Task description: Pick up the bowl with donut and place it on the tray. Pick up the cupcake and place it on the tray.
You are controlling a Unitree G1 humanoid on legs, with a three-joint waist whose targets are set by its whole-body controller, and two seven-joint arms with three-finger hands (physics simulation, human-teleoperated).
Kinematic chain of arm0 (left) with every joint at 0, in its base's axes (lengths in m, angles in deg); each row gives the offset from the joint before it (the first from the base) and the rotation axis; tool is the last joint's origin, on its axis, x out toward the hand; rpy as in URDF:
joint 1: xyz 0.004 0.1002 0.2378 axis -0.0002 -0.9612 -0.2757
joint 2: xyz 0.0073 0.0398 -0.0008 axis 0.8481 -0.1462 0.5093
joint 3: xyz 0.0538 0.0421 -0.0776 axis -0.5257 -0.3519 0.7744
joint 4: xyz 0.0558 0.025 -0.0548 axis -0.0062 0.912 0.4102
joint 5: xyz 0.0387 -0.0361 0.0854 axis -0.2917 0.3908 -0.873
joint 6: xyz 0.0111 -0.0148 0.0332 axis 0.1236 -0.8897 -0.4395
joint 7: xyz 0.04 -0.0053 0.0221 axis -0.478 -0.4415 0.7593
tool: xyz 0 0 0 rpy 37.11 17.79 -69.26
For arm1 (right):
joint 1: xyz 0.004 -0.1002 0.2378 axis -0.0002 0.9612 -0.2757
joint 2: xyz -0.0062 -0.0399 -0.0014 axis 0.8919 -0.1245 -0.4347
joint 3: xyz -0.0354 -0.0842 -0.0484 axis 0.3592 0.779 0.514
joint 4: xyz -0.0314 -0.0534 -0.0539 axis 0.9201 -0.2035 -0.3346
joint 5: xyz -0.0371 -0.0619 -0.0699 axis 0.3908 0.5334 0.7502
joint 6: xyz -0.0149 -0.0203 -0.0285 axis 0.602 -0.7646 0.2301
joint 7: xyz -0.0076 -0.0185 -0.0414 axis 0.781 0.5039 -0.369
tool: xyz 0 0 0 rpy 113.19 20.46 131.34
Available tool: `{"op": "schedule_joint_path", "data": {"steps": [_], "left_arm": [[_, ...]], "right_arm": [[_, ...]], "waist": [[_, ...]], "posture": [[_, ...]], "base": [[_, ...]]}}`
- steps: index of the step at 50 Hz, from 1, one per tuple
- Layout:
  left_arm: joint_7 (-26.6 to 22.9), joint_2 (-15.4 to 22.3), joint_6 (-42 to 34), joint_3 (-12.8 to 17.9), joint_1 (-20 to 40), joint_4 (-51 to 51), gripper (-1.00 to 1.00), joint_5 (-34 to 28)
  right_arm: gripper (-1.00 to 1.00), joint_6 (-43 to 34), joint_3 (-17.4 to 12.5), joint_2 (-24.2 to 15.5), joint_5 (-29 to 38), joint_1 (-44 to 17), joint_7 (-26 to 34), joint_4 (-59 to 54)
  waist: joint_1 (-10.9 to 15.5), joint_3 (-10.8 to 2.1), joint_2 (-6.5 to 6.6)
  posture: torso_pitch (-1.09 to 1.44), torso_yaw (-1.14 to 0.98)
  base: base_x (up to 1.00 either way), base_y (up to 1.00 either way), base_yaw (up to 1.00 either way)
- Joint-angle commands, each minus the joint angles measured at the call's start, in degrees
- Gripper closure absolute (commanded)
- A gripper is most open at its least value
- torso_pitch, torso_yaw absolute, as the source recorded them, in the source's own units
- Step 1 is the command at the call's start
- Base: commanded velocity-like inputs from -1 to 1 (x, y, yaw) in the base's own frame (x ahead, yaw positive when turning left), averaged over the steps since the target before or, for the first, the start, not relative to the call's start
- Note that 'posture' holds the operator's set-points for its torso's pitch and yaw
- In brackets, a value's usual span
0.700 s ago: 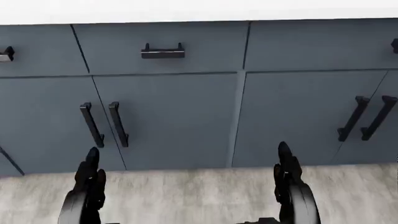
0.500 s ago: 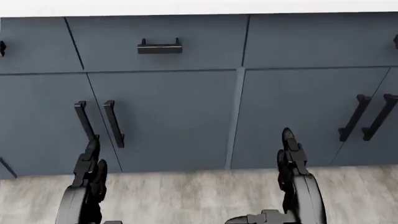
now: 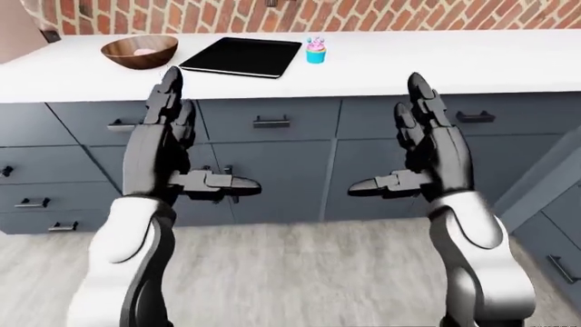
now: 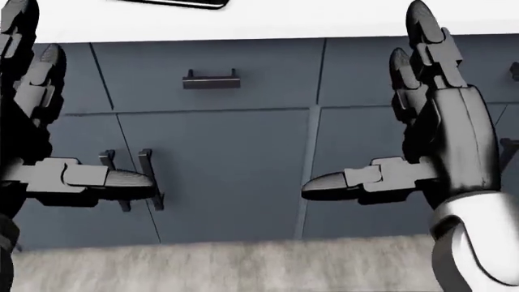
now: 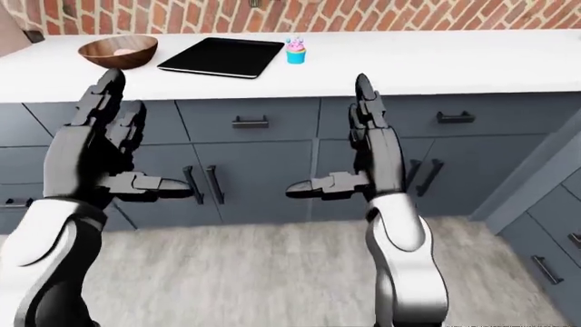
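On the white counter (image 3: 436, 65) at the top left of the left-eye view sits a brown wooden bowl (image 3: 139, 52) with a pink donut (image 3: 144, 51) in it. A flat black tray (image 3: 242, 56) lies to its right. Just right of the tray stands a cupcake (image 3: 315, 50) in a blue wrapper with pink topping. My left hand (image 3: 186, 139) and right hand (image 3: 413, 136) are raised below the counter edge, both open, fingers up and thumbs pointing inward, holding nothing.
Dark blue-grey cabinets and drawers with black handles (image 3: 272, 122) run under the counter. A red brick wall (image 3: 409, 15) rises behind it. Grey wood-look floor (image 3: 300, 272) lies below. Another cabinet run (image 3: 554, 225) juts out at the right edge.
Both hands have risen from low near the floor to cabinet height and now fill much of the head view. The head view has shifted slightly.
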Motion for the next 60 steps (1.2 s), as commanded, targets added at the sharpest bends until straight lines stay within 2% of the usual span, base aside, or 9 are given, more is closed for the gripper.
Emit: {"op": "schedule_joint_path", "data": {"steps": [1,8,15,33,36,38,43,47,60], "left_arm": [[0.81,1.11,-2.46,0.93,2.79,-1.82,-1.0,1.51],[2.15,2.77,-4.21,2.38,4.46,-2.77,-1.0,4.41],[2.75,3.86,-3.29,3.11,3.44,-2.56,-1.0,6.11],[1.81,3.82,-3.24,2.39,2.89,-3.0,-1.0,5.77],[1.75,3.88,-3.17,2.41,2.77,-3.06,-1.0,5.78],[1.8,3.94,-3.5,2.39,3.11,-3.12,-1.0,5.86],[1.61,4.24,-3.89,2.23,3.59,-3.09,-1.0,5.65],[1.56,4.94,-5.42,2.38,5.83,-2.66,-1.0,5.78],[1.45,5.55,-6.91,2.47,7.48,-3.12,-1.0,6.21]], "right_arm": [[-1.0,-0.92,-0.11,-0.27,-1.06,-1.04,-0.19,1.77],[-1.0,-2.76,-0.42,-0.58,-2.41,-0.98,-0.31,4.78],[-1.0,-0.8,-0.11,-0.01,-3.33,0.2,-0.69,4.57],[-1.0,-0.32,-0.02,1.24,-7.93,0.5,-2.18,5.31],[-1.0,0.39,-0.39,1.03,-9.24,0.91,-2.59,4.87],[-1.0,0.49,-0.46,0.82,-9.69,0.87,-2.87,4.85],[-1.0,1.73,-1.75,0.42,-11.83,0.31,-3.98,6.06],[-1.0,0.71,-3.27,-0.82,-13.74,-0.31,-6.34,7.19],[-1.0,1.2,-4.03,-2.29,-15.3,-0.58,-7.71,7.9]], "waist": [[-0.12,-1.47,0.62],[-0.66,-0.36,-1.7],[-1.26,-0.82,7.84],[0.61,-0.13,-4.39],[-0.98,2.29,2.15],[-0.12,-0.7,6.48],[0.82,3.06,-2.88],[1.48,1.88,-4.48],[-1.08,3.2,2.96]], "posture": [[0.0,0.0],[0.0,0.0],[0.0,0.0],[0.0,0.0],[0.0,0.0],[0.0,0.0],[0.0,0.0],[0.0,0.0],[0.0,0.0]], "base": [[0.0,0.2,0.0],[0.0,0.44,0.0],[0.0,0.5,0.0],[0.0,0.51,0.06],[0.0,0.0,1.0],[0.0,0.0,1.0],[0.0,0.39,0.4],[0.0,0.0,0.0],[0.55,-0.02,0.0]]}}
